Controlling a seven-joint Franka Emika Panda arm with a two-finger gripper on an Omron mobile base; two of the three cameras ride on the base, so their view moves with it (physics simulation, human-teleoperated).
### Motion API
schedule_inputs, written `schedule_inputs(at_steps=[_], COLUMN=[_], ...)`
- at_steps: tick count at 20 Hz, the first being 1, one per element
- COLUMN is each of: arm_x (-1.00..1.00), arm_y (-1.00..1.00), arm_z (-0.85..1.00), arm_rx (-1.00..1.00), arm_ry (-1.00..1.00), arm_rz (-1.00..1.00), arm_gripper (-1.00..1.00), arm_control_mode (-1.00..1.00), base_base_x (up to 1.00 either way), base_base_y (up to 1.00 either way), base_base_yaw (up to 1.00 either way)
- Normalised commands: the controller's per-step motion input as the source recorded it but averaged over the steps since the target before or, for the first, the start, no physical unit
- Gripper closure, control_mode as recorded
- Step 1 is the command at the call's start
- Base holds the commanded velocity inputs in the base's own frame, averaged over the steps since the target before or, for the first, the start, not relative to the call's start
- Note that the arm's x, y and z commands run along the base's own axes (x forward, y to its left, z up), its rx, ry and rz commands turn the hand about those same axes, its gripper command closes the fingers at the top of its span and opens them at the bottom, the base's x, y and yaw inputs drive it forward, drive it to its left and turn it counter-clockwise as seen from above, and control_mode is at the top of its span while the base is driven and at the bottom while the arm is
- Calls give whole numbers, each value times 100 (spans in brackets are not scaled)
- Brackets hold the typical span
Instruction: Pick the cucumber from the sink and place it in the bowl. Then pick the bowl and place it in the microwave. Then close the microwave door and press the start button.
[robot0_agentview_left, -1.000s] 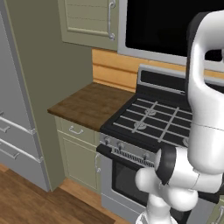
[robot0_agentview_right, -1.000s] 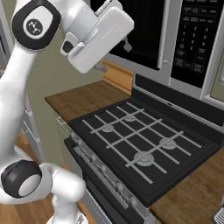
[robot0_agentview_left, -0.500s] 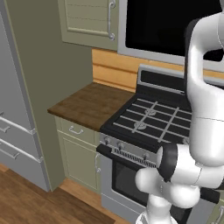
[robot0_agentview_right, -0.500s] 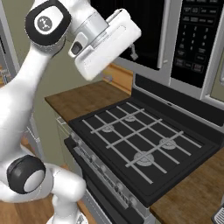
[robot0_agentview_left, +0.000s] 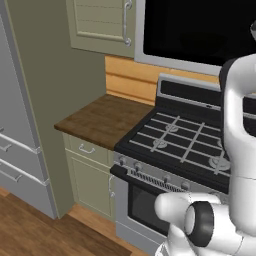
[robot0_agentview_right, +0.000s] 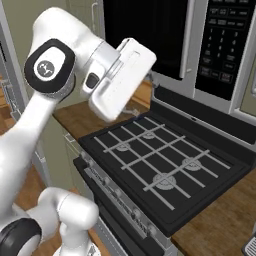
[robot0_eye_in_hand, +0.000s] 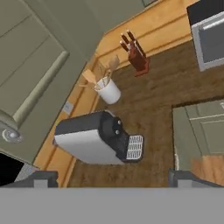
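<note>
- Fridge (robot0_agentview_left: 20, 150), far left of the left base view: tall, flat grey steel, bar handles.
- Microwave (robot0_agentview_right: 220, 50), upper right of the right base view: light-grey box with a dark keypad. Microwave door (robot0_agentview_right: 145, 35) is glossy black glass with a long grey handle (robot0_agentview_right: 187, 47). Looks brittle, so push on the frame, not the pane.
- Stove (robot0_agentview_right: 160, 170), centre: matte black top, thin grey grates, round burners.
- Counter (robot0_agentview_left: 100, 120), middle left of the left base view: dark grained wood.
- Coffee machine (robot0_eye_in_hand: 94, 140), lower left of the hand view: rounded, grey and black, ribbed tray.
- Knife block (robot0_eye_in_hand: 135, 57), top centre: reddish wood.
- White cup (robot0_eye_in_hand: 108, 90), just left of it, holds wooden spoons.
- Gripper (robot0_eye_in_hand: 114, 180), bottom edge of the hand view: fingers spread wide, nothing between them.
- Cucumber: I cannot tell where it lies, nor where the sink or bowl are.
- My guess on handling: the cucumber is light, firm, smooth-skinned and perhaps wet, so likely to roll. Best pinched across its middle.
</note>
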Motion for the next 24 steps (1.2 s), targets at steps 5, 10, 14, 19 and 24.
schedule_inputs(at_steps=[5, 10, 14, 19, 24], arm_x=[-38, -22, -22, -20, 20], arm_y=[-29, -7, 5, 4, 0], arm_z=[-20, -12, 0, 1, 1], arm_rx=[-15, -28, -41, -21, -1], arm_ry=[32, 38, 18, 1, -3], arm_rz=[51, 45, 32, 5, 0], arm_gripper=[-100, -100, 100, 100, 100], arm_control_mode=[-100, -100, -100, -100, -100], base_base_x=[0, 0, 0, 0, 0], base_base_y=[0, 0, 0, 0, 0], base_base_yaw=[0, 0, 0, 0, 0])
